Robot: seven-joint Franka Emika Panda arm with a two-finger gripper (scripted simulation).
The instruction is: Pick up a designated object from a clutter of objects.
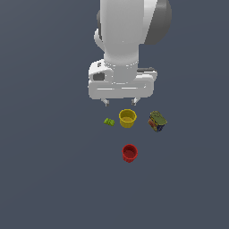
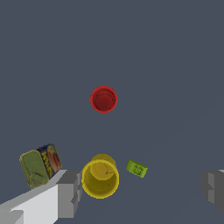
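The small lime-green block (image 1: 109, 121) lies on the grey floor just to the exterior view's left of the yellow cup (image 1: 127, 118). It also shows in the wrist view (image 2: 137, 168), beside the yellow cup (image 2: 100, 177). My gripper (image 1: 120, 102) hangs above and behind both, its fingers spread wide and empty. In the wrist view the fingertips (image 2: 70, 194) frame the yellow cup and the block, with the gripper (image 2: 142, 192) open.
A red cup (image 1: 129, 153) stands nearer the camera in the exterior view and shows in the wrist view (image 2: 103, 99). An olive, orange and blue patterned box (image 1: 157, 121) lies at the exterior view's right of the yellow cup, also in the wrist view (image 2: 40, 165).
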